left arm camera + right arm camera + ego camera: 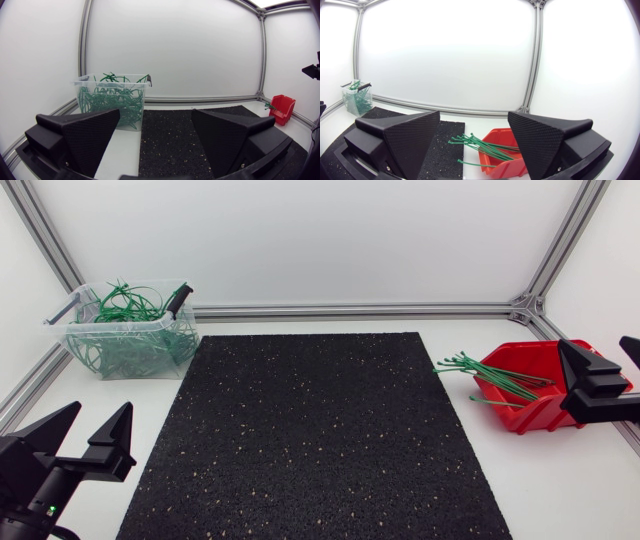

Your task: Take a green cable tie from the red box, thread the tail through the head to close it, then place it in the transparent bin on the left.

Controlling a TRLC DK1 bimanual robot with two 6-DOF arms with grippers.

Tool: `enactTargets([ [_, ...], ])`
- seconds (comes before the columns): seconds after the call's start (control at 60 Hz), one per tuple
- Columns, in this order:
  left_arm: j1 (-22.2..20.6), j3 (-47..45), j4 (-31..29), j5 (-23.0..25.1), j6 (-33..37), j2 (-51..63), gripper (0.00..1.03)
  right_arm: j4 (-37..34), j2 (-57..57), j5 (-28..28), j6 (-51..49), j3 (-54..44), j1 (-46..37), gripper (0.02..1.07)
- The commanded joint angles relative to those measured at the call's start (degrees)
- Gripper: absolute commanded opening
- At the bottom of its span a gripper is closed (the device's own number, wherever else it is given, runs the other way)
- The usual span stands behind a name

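Head view. The black mat fills the middle of the table and serves as the reference for all positions.

- **Supply:** The red box stands just off the mat's far right corner. Its low open front faces the mat, so the green cable ties fan out over the lip, and their tips reach about to the mat's right edge. This presents free ends that can probably be pinched without reaching into the box. One tie lies apart from the others over the box's low front.
- **Destination:** The transparent bin stands off the mat's far left corner and holds a tangle of looped ties.
- **Right gripper:** It hangs beyond the mat's right edge, at the outer side of the red box. Its jaws are spread wide and hold nothing. It appears placed to take a tie, being the arm nearest the supply.
- **Left gripper:** It sits off the mat's near left corner. Its jaws are likewise wide apart and empty. It is on the bin's side of the mat, suited to the later drop.

No tie has yet been picked.
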Motion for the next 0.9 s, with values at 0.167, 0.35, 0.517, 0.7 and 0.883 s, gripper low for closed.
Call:
enactTargets([
  [0.167,-0.33,-2.26,-0.91,0.03,0.17,-0.41,1.0,-9.93,14.77,-3.32,-1.6,14.68,-1.62,1.02],
  [0.35,-0.16,-2.26,-1.09,0.03,0.17,-0.41,1.0,-18.11,27.07,-6.93,-11.18,24.88,-6.1,1.02],
  [0.517,-0.07,-2.26,-1.09,0.03,0.17,-0.32,1.0,-27.6,39.03,-11.5,-27.26,32.79,-10.58,1.02],
  [0.7,-0.16,-2.26,-1.09,0.03,0.17,-0.23,1.0,-35.51,49.31,-13.52,-36.49,39.29,-12.43,1.02],
  [0.883,-0.16,-2.26,-1.17,0.03,0.17,-0.23,1.0,-34.01,48.96,-13.43,-48.71,35.77,-12.43,0.99],
])
